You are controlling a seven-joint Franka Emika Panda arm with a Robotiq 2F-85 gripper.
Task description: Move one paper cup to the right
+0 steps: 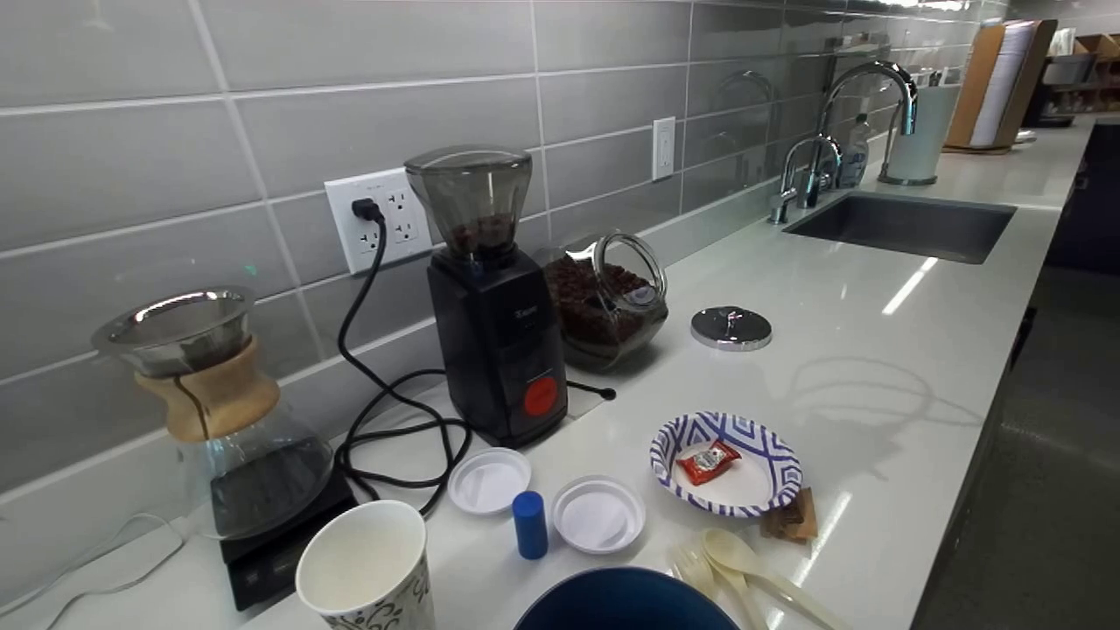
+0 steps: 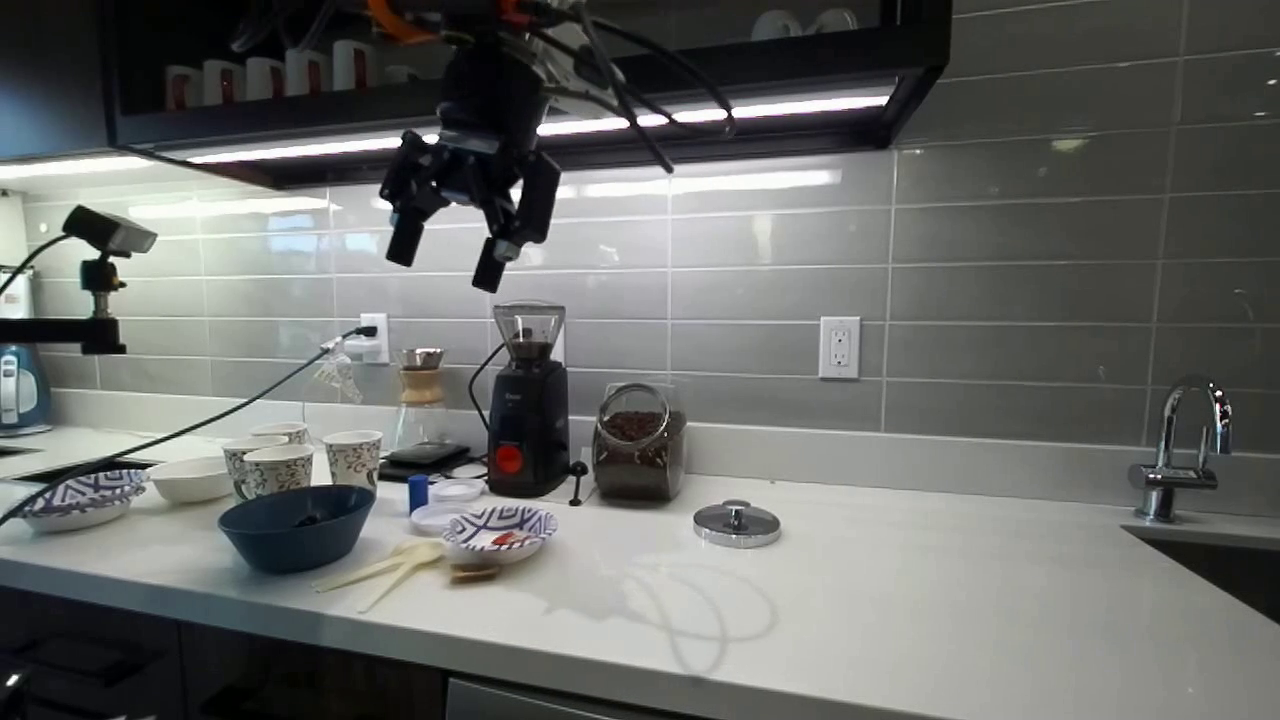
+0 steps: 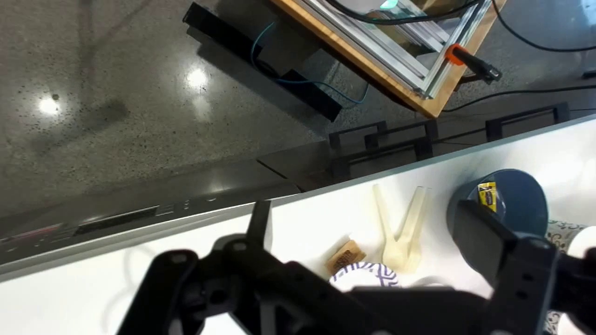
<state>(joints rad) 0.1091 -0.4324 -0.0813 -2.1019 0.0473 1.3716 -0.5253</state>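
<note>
Paper cup (image 1: 372,560), one of several on the desk (image 1: 840,332), stands upright at the near edge of an exterior view, left of the bowl (image 1: 617,586). Just past come cutlery (image 1: 728,549), a blue cylinder (image 1: 530,529), two white lids (image 1: 599,516), then the plate (image 1: 779,464) with a red packet (image 1: 707,462). High over the desk, the fingers (image 2: 405,240) hang spread wide, holding nothing. Farther stand the grinder (image 1: 494,337) and jar (image 1: 582,324); beyond, the sink (image 1: 901,227).
</note>
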